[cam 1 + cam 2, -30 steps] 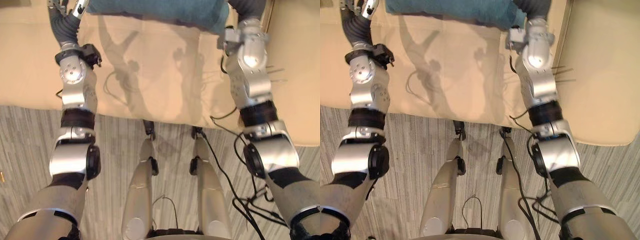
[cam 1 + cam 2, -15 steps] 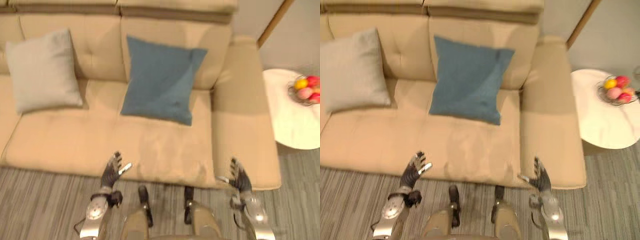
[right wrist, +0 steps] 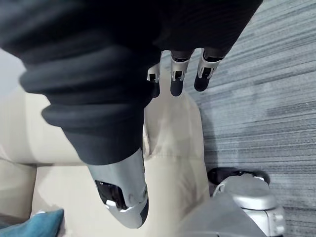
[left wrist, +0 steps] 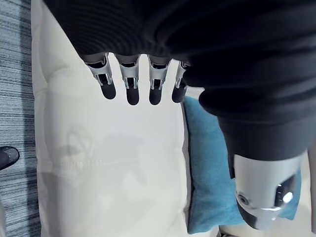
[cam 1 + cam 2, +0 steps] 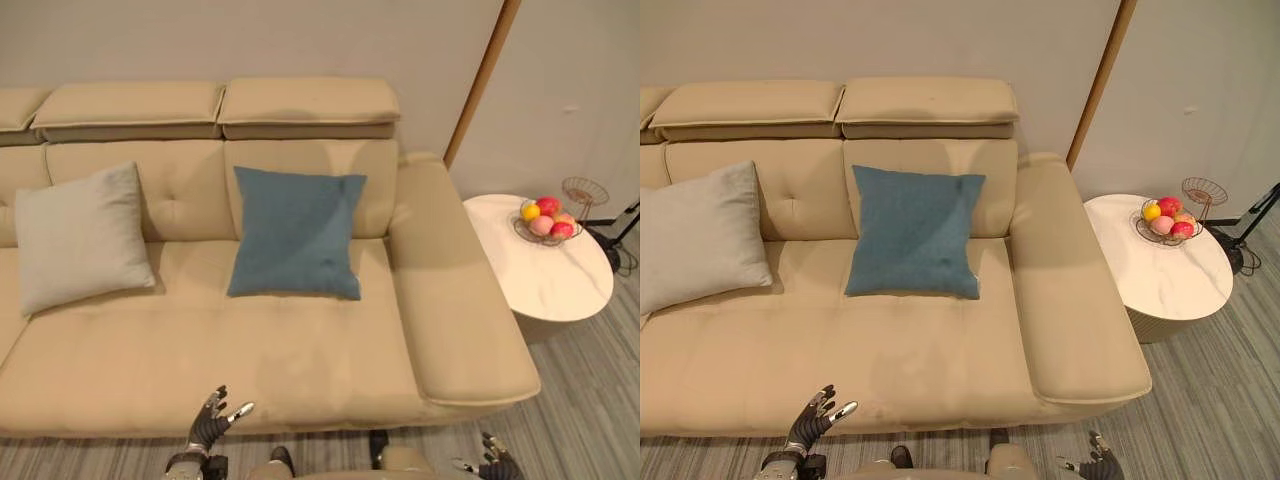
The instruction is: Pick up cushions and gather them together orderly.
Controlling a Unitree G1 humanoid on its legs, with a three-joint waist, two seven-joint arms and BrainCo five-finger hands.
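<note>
Left hand (image 5: 206,430) low at the front edge of a wide beige leather sofa (image 5: 250,360), fingers straight and spread, thumb out, holding nothing. Right hand (image 5: 493,467) low off the right front corner, over grey striped carpet (image 5: 590,400), fingers likewise straight and empty.

Leaning upright against the backrest, well apart from each other and from both hands: a square pale grey fabric cushion (image 5: 80,235) toward the left, and a square teal-blue fabric cushion (image 5: 296,233) further right, near the right armrest.

Beside that armrest, a round white side table (image 5: 570,290). On it, a wire bowl of coloured fruit (image 5: 545,222). Near the table's far edge, a smaller wire basket (image 5: 585,190).
</note>
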